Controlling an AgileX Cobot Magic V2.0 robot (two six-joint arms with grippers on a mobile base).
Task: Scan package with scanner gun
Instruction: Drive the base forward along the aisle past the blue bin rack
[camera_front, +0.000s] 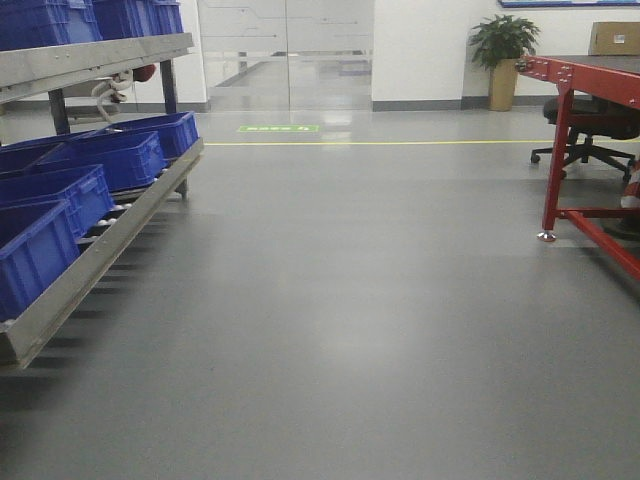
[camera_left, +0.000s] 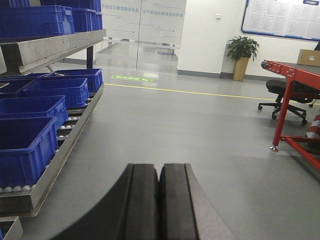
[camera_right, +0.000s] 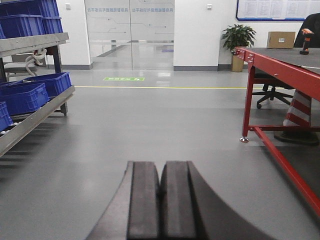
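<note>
Fingers of the left gripper (camera_left: 160, 172) are pressed flat together, pad against pad, with nothing between them, over bare grey floor (camera_left: 200, 135). The right gripper (camera_right: 161, 172) looks the same: both fingers meet along one seam and grip nothing.

From the right wrist view, a small orange-and-black shape at about 2 o'clock, well apart from the gripper, appears to be the scanner gun (camera_right: 306, 45). It stands upright on the red-framed worktop (camera_right: 280, 67), too small for detail. A cardboard box (camera_right: 281, 39) sits on the same worktop near the scanner gun, at its 9 o'clock. At this size I cannot tell whether it is the package, so I cannot tell where the package lies.

In the front view, a roller rack (camera_front: 110, 240) of blue bins (camera_front: 60, 195) runs along 9 o'clock and glass doors (camera_front: 285, 50) stand at 12 o'clock. A potted plant (camera_front: 503, 45) is at 1 o'clock, and an office chair (camera_front: 590, 125) is tucked under the worktop at 2 o'clock.
</note>
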